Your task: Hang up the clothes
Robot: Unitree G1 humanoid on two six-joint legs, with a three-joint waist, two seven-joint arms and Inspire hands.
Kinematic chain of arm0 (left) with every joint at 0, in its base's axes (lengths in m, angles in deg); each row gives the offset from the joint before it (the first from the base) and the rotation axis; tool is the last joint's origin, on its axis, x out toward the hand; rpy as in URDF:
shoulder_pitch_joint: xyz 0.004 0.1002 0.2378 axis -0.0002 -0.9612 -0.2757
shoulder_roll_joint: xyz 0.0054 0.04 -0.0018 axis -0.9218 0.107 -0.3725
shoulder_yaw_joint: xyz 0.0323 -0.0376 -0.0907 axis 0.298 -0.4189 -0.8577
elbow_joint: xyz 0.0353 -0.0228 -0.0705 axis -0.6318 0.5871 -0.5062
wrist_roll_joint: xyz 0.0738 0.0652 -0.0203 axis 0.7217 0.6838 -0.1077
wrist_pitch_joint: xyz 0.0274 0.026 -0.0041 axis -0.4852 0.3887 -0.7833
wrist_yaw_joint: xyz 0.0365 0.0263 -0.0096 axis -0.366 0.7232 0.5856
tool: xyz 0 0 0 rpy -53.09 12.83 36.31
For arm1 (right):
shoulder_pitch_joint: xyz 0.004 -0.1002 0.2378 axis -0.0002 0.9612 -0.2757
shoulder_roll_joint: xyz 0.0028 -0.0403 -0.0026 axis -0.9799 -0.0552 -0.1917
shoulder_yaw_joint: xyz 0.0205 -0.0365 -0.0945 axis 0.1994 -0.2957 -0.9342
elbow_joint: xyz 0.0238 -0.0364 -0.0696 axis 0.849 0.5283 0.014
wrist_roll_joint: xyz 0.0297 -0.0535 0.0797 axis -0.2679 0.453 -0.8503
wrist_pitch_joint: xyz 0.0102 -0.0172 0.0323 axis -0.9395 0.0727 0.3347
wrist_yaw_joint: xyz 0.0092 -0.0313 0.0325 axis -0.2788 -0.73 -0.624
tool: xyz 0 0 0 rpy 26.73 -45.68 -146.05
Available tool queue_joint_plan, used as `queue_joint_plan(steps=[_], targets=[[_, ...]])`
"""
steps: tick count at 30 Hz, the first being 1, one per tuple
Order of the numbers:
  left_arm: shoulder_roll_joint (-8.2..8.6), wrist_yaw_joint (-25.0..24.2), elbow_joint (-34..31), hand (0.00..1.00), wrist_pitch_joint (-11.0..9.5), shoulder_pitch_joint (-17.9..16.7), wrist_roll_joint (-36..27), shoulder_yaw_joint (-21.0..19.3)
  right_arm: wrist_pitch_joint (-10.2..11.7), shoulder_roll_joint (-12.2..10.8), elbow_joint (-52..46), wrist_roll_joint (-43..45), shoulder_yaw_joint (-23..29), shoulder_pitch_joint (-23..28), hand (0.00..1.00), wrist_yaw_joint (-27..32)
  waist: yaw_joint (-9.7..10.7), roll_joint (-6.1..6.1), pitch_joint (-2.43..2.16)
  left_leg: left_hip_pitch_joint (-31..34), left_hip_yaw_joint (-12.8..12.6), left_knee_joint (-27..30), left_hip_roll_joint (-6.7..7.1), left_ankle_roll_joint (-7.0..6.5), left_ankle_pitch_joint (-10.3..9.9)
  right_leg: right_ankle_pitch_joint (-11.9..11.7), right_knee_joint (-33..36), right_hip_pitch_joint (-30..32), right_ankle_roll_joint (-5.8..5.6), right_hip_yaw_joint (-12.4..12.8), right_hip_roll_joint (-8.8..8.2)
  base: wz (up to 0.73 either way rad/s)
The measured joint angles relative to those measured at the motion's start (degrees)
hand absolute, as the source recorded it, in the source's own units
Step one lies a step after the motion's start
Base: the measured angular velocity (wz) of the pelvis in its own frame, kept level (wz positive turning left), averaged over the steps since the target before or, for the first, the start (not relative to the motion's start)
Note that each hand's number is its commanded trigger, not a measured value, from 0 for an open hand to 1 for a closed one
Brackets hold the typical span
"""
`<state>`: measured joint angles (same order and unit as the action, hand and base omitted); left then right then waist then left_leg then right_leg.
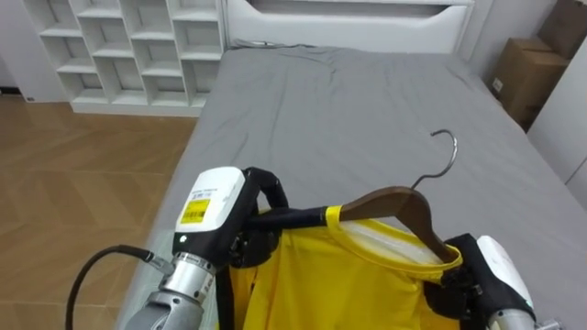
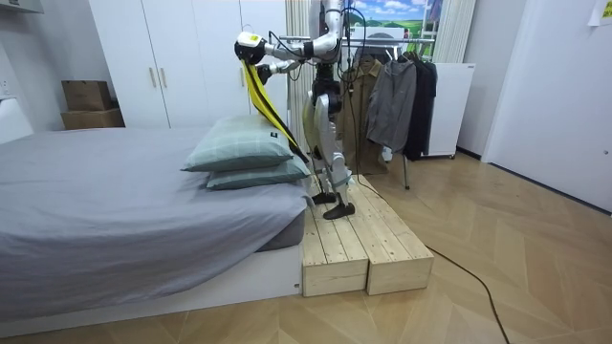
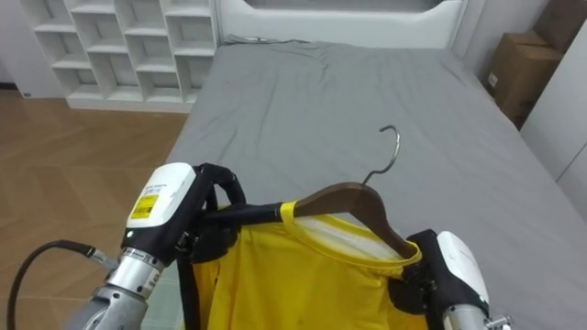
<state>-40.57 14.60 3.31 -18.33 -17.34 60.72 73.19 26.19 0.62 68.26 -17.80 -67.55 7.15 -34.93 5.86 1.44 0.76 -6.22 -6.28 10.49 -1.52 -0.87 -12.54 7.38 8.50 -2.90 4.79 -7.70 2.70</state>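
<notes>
I hold a brown wooden hanger (image 1: pixel 404 206) with a metal hook (image 1: pixel 447 147) above the grey bed. A yellow garment (image 1: pixel 321 275) with dark trim hangs from it, its collar round the hanger's neck. My left hand (image 1: pixel 246 220) is curled round the hanger's left arm, where the cloth drapes over it. My right hand (image 1: pixel 477 275) sits at the hanger's right end, its fingers closed on the garment's shoulder there. In the room view the garment (image 2: pixel 258 96) hangs from both raised hands, and I stand on a wooden platform (image 2: pixel 354 239) by the bed.
The grey bed (image 1: pixel 367 101) stretches ahead, with a white headboard and white cube shelves (image 1: pixel 128 46) beyond it. Cardboard boxes (image 1: pixel 527 73) stand at the right. In the room view, pillows (image 2: pixel 249 158) lie below the garment and a clothes rack (image 2: pixel 392 86) with hung clothes is behind me.
</notes>
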Motion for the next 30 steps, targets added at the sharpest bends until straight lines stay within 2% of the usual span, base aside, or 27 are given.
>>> queue_joint_plan(steps=[4, 6, 9, 11, 18, 26, 30], targets=[[0.39, 0.08, 0.00, 0.00, 0.00, 0.00, -0.14, 1.00, -0.42, 0.01, -0.94, 2.79, -1.11, 0.00, 1.00, -0.03, 0.25, -0.50, -0.67, -0.22, 0.04, 0.03, 0.04, 0.00, 0.00, 0.00, 0.20, -0.20, 0.00, -0.08, -0.10, 0.00], [0.38, 0.12, 0.00, 0.00, -0.01, 0.00, -0.48, 1.94, -0.62, -0.04, -1.74, 4.95, -1.63, 0.01, 1.00, -0.04, 0.26, -0.65, -0.76, -0.27, 0.10, 0.01, 0.07, 0.00, 0.00, 0.00, 0.27, -0.26, 0.00, -0.14, -0.15, 0.00], [0.52, 0.12, -0.03, 0.00, -0.05, 0.01, -1.64, 2.94, -1.06, -0.06, -4.26, 7.49, -2.34, 0.04, 1.00, -0.04, 0.52, -0.65, -0.76, -0.32, -0.19, 0.03, 0.06, 0.00, 0.00, 0.00, 0.33, -0.23, 0.00, -0.16, -0.16, 0.00], [0.58, 0.12, -0.03, 0.00, -0.11, 0.01, -2.27, 3.58, -1.09, -0.04, -5.93, 8.54, -2.34, 0.19, 1.00, -0.04, 0.51, -0.65, -0.76, -0.34, -1.52, 0.05, -0.07, 0.00, 0.00, 0.00, 0.32, -0.22, 0.00, -0.10, -0.18, 0.00], [0.84, 0.11, 0.01, 0.00, -0.21, 0.00, -5.07, 3.70, -1.12, -0.37, -7.91, 8.73, -2.33, 1.85, 1.00, -0.66, 0.51, -0.75, -0.69, -0.39, -1.85, 0.01, -0.08, 0.00, 0.00, -0.01, 0.29, -0.21, -0.01, 0.19, -0.17, -0.02], [0.92, 0.07, 2.36, 0.00, -0.22, -0.32, -5.12, 3.80, -1.14, -1.10, -7.91, 8.31, -2.28, 2.79, 1.00, -2.51, 0.52, -0.53, -0.25, -0.55, -3.10, -0.14, -0.10, 0.00, 0.00, 0.02, 0.19, 0.02, -0.05, 1.24, -0.09, -0.07], [0.92, 0.07, 2.36, 0.00, -0.22, -0.39, -5.52, 3.80, -1.16, -1.12, -7.91, 8.19, -2.19, 3.16, 1.00, -3.29, 0.60, -0.44, -0.18, -0.60, -3.20, -0.26, -0.06, 0.00, 0.00, 0.07, 0.15, 0.08, -0.13, 1.45, -0.10, -0.02]])
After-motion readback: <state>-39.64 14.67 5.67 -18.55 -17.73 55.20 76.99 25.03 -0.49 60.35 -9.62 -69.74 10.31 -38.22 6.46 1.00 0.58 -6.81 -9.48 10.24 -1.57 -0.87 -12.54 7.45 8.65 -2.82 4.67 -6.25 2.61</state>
